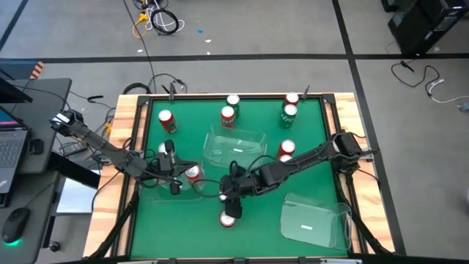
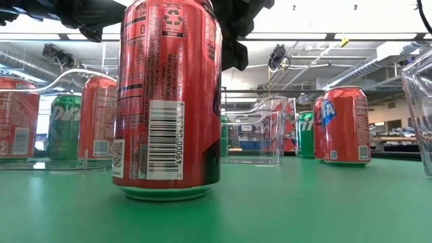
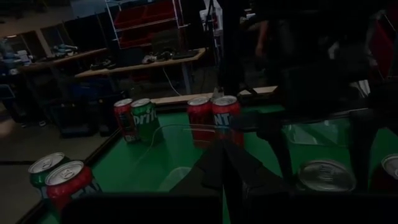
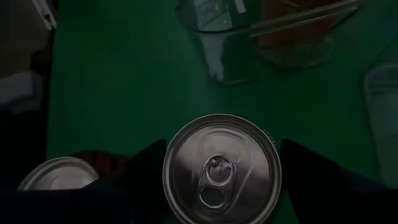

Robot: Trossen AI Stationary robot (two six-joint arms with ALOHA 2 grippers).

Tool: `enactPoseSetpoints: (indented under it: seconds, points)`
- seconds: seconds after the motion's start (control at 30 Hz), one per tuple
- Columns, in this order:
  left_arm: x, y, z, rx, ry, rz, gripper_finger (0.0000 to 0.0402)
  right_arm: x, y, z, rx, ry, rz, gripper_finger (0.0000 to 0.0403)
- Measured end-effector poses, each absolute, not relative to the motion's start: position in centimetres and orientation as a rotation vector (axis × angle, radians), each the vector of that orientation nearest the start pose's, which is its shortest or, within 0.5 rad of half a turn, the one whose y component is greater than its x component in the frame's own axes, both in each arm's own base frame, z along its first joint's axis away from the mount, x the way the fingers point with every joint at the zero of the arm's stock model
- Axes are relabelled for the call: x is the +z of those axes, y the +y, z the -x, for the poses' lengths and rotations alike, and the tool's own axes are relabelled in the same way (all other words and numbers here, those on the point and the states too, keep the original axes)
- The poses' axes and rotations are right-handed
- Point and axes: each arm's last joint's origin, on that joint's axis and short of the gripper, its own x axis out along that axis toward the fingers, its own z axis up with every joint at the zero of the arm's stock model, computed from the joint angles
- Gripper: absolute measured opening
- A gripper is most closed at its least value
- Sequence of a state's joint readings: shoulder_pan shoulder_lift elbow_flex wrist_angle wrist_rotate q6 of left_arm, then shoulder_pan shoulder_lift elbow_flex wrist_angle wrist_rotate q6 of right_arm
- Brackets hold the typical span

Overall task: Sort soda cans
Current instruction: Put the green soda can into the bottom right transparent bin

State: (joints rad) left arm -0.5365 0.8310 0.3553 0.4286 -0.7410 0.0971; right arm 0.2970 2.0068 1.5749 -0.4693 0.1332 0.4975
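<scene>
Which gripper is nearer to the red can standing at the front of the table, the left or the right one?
The right. The right gripper is beside that red can, its fingers on both sides of another can's top. The left gripper sits farther away, shut, by the left bin.

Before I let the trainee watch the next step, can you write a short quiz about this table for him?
1. True or false: the right hand is above the red can near the front edge.
2. How many clear bins are on the table? A) one B) three C) five
3. Fill in: the left hand is ____ (open or shut).

Key:
1. False; it is above another can beside it.
2. B.
3. Shut.
</scene>
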Motion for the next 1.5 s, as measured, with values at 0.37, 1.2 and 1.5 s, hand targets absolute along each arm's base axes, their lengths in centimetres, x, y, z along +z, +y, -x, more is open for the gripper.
enactPoseSetpoints:
  seconds: [0.37, 1.2, 1.5]
  points:
    - [23.5, -7.3, -16.2, 0.202, 0.05, -0.126, 0.0001, 25.0, 11.5, -40.1, -0.111, 0.898, -0.26, 0.0262]
    - [23.5, -7.3, -16.2, 0.202, 0.049, -0.123, 0.0001, 35.1, 16.3, -23.2, -0.294, 1.114, -0.554, 0.0262]
    - [23.6, -7.3, -16.2, 0.202, 0.042, -0.117, 0.0001, 32.7, 17.5, -22.4, -0.496, 1.191, -0.477, 0.0262]
